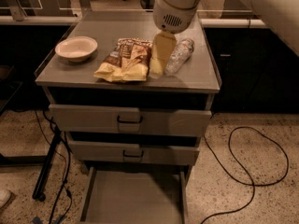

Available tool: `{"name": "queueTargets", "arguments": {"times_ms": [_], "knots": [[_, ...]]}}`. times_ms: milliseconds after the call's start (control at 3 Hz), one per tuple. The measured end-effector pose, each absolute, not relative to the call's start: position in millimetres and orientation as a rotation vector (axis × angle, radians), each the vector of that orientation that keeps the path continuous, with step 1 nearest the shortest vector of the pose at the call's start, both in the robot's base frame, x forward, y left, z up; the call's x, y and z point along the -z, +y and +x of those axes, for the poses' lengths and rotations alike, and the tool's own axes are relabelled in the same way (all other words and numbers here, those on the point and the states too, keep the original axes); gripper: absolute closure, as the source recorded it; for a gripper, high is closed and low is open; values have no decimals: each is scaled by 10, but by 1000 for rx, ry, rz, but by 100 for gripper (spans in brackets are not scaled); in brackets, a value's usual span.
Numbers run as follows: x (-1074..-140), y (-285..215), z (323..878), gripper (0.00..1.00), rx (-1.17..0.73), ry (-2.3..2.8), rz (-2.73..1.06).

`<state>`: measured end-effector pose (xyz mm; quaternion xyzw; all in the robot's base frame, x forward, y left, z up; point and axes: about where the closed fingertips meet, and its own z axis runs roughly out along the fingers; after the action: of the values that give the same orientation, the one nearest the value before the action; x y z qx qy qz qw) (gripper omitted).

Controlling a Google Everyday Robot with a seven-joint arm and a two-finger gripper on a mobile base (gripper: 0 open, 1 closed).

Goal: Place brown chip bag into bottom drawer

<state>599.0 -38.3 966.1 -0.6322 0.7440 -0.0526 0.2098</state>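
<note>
The brown chip bag point(125, 60) lies flat on the grey cabinet top point(107, 29), dark brown and pale yellow, near the front middle. My gripper point(158, 64) hangs from the white arm just to the right of the bag, its pale fingers pointing down near the bag's right edge. The bottom drawer point(133, 199) is pulled out at the foot of the cabinet, its flat grey floor bare.
A white bowl point(76, 48) sits at the left of the cabinet top. A clear plastic bottle point(180, 55) lies just right of my gripper. The two upper drawers point(128, 120) are shut. A black cable point(252, 171) loops on the floor at the right; a stand leg is at the left.
</note>
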Motion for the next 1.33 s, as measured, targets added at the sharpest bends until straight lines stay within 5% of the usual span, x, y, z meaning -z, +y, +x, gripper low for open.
{"name": "queueTargets", "arguments": {"times_ms": [1333], "knots": [[-9280,232,6124,0,-24,2045,-1813]]}}
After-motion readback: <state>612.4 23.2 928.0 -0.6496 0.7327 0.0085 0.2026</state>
